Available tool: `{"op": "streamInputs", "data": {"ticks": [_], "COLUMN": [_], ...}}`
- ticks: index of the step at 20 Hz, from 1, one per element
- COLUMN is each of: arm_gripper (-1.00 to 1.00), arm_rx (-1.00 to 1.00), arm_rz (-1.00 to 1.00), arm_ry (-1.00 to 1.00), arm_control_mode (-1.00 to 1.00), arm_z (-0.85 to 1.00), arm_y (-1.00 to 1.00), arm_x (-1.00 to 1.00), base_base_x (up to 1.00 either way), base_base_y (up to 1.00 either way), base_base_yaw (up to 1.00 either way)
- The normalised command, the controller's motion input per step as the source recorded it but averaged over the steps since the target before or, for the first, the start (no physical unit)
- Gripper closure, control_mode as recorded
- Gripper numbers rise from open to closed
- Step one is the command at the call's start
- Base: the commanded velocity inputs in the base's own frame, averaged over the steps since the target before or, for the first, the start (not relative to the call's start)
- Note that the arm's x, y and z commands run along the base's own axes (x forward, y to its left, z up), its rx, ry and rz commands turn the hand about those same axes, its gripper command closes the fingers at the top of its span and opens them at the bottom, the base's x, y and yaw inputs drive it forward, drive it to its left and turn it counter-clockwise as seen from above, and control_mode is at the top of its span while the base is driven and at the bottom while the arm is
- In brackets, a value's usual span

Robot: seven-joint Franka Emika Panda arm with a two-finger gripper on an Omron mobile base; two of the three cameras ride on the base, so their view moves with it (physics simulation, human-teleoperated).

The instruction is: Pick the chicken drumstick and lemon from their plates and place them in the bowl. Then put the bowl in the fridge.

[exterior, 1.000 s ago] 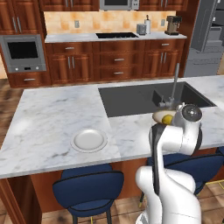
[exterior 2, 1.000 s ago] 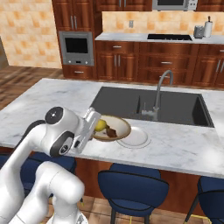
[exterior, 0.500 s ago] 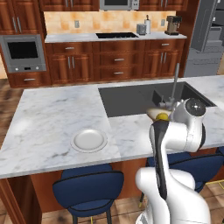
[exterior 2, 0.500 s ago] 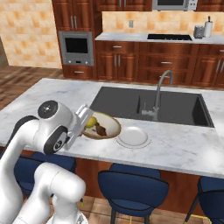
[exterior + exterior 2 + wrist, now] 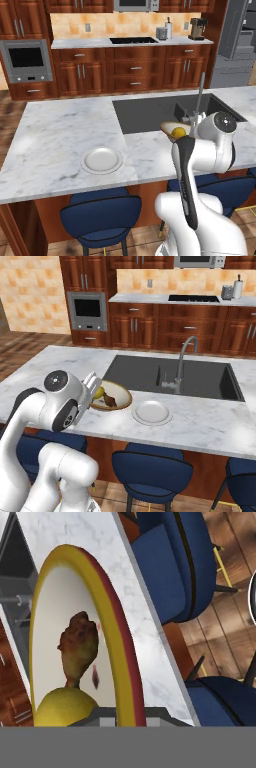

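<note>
Left base view: bowl with lemon inside sits at the arm's wrist, over the marble table beside the sink; one white plate lies well apart to the left; fridge far right.
Right base view: claw is clamped on the bowl's near rim; drumstick inside; second plate just beside.
Hand view: drumstick and lemon touching inside the bowl.
Writing: none readable.
</note>
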Motion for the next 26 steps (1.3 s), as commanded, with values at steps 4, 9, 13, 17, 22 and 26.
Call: {"op": "streamInputs", "data": {"ticks": [4, 9, 13, 17, 22, 26], "arm_gripper": [1.0, 1.0, 1.0, 1.0, 1.0, 1.0], "arm_rx": [0.0, 0.0, 0.0, 0.0, 0.0, 0.0], "arm_rz": [0.0, 0.0, 0.0, 0.0, 0.0, 0.0], "arm_ry": [0.0, 0.0, 0.0, 0.0, 0.0, 0.0], "arm_control_mode": [-1.0, -1.0, 1.0, 1.0, 1.0, 1.0], "arm_z": [0.0, 0.0, 0.0, 0.0, 0.0, 0.0], "arm_y": [0.0, 0.0, 0.0, 0.0, 0.0, 0.0], "arm_x": [0.0, 0.0, 0.0, 0.0, 0.0, 0.0], "base_base_x": [0.0, 0.0, 0.0, -0.06, -0.62, -0.72], "base_base_y": [0.0, 0.0, 0.0, 0.0, -0.17, -0.11], "base_base_yaw": [0.0, 0.0, 0.0, 0.01, -0.02, 0.0]}}
